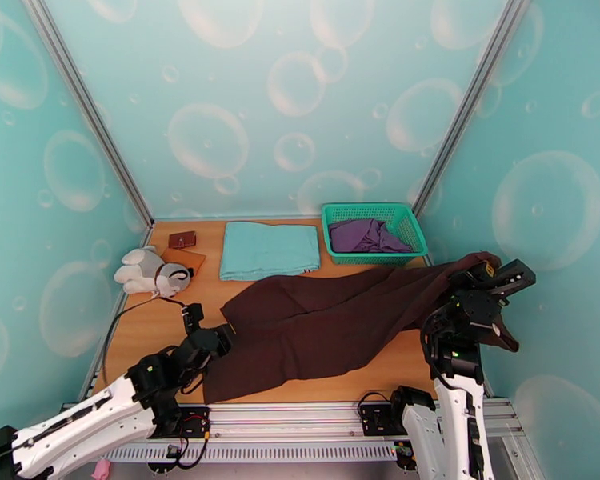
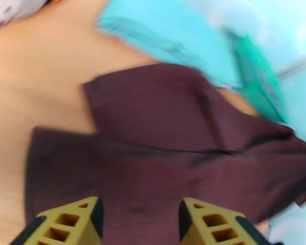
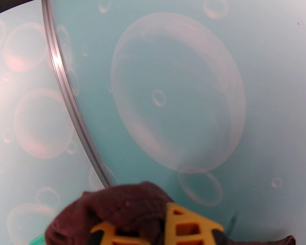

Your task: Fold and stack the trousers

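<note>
Top external: trousers [image 1: 324, 322] edge beside left fingers [image 1: 193, 316], open table [image 1: 140, 342] leftward

Trousers [image 1: 324, 318] soft matte cloth; table [image 1: 152, 334] smooth wood.

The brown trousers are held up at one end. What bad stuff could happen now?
1. The right gripper pinches only a bunched bit of the trousers, so the cloth could slip out.
2. The trousers lie close beside the teal cloth and the green basket; dragging them might pull those along.
3. The left gripper is open above the leg ends, so that end may trail or crumple.
</note>
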### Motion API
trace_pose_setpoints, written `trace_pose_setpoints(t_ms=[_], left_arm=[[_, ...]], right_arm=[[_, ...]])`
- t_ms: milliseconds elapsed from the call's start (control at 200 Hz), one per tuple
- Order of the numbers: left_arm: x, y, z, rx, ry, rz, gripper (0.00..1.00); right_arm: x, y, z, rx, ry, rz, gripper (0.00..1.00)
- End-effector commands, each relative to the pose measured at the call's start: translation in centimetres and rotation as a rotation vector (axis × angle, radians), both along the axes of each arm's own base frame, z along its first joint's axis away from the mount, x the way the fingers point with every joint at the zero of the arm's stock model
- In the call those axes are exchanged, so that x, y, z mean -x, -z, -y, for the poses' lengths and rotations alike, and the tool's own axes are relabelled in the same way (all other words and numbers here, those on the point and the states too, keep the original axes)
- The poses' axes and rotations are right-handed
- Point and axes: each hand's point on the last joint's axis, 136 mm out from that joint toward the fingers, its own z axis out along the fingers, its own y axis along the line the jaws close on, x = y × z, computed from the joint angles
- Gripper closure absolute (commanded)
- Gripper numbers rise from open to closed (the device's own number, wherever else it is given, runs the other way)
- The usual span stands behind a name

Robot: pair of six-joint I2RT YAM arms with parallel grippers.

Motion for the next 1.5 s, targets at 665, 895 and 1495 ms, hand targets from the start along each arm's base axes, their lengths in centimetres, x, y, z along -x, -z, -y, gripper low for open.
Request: trace_pose_setpoints(t_ms=[665, 895, 1495], left_arm=[[1.4, 9.2, -6.3, -0.088, -0.326, -0.268, 1.00], [0.4, 4.9, -11.8, -0.104, -0.602, -0.167, 1.00], [-4.9, -0.8, -10.3, 0.064, -0.345, 0.090, 0.62]], right_arm=[[-1.7, -1.8, -2.1, -0.035, -0.184, 0.100, 1.00], [0.5, 1.8, -2.2, -0.157, -0.164, 0.106, 1.00], [7.8, 5.2, -0.5, -0.167, 0.081, 0.187, 0.32]])
